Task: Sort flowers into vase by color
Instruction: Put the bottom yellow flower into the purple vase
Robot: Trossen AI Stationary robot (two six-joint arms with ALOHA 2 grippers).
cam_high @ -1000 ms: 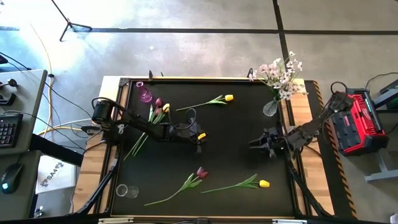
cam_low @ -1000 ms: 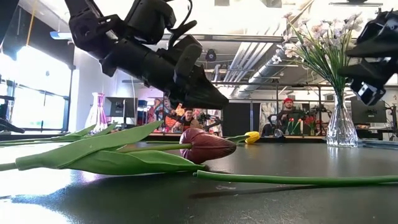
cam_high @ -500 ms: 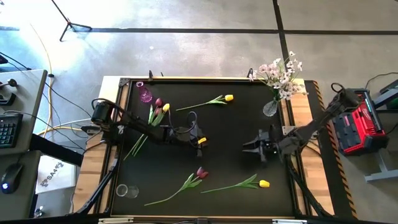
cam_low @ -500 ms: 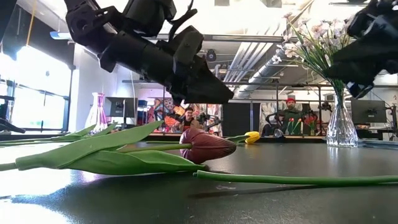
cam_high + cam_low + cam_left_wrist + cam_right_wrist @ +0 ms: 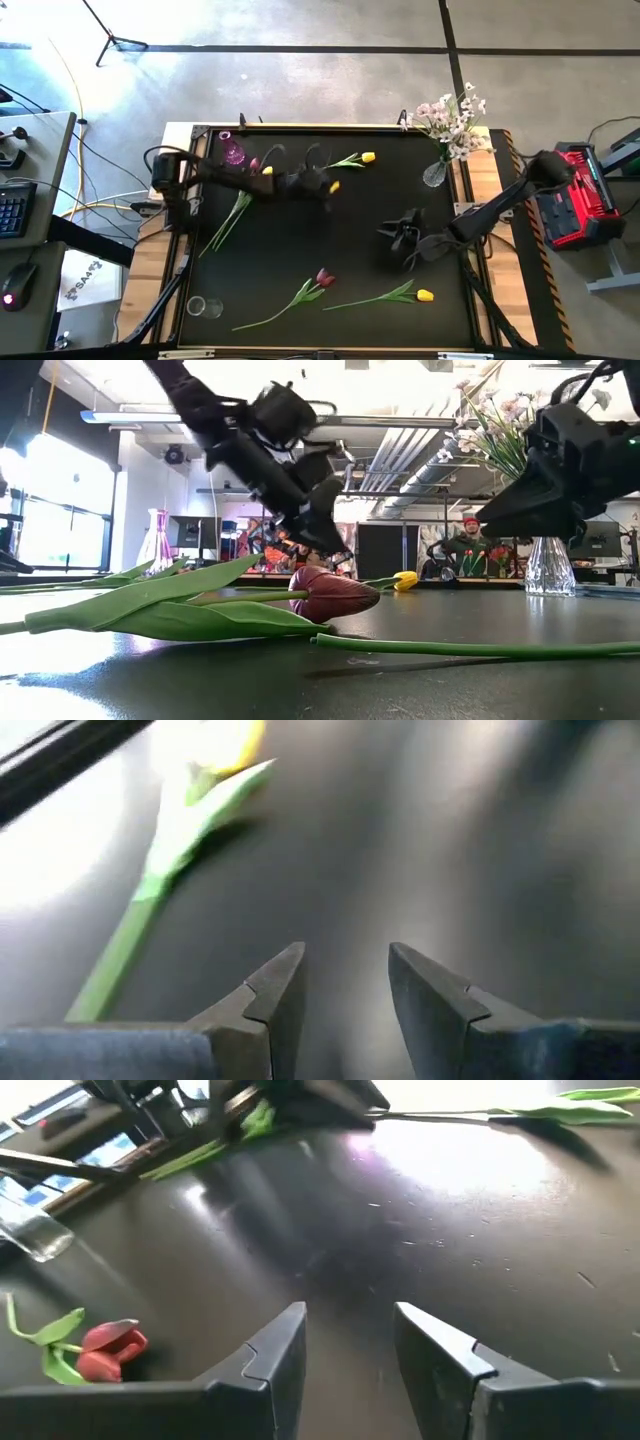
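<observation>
My left gripper point(image 5: 326, 187) is open and empty above the mat, just short of a yellow tulip point(image 5: 366, 157) lying near the far edge; that tulip also shows in the left wrist view point(image 5: 226, 744). My right gripper point(image 5: 398, 240) is open and empty above the mat's middle right. A dark red tulip point(image 5: 323, 277) and another yellow tulip point(image 5: 425, 295) lie near the front edge. Two dark red tulips and one yellow tulip point(image 5: 258, 169) lie at the far left. Pale pink-white blossoms point(image 5: 450, 115) stand in a clear vase point(image 5: 434, 174).
A pink vase point(image 5: 232, 152) stands at the far left corner. A clear glass vessel point(image 5: 203, 307) stands at the front left. The mat between the two grippers is bare. Beyond the table, people show in the low view point(image 5: 462, 545).
My left gripper has gone toward the table's far edge, toward the yellow tulip there. My right gripper has gone toward the table's left and a little nearer the front edge. No flower has moved.
</observation>
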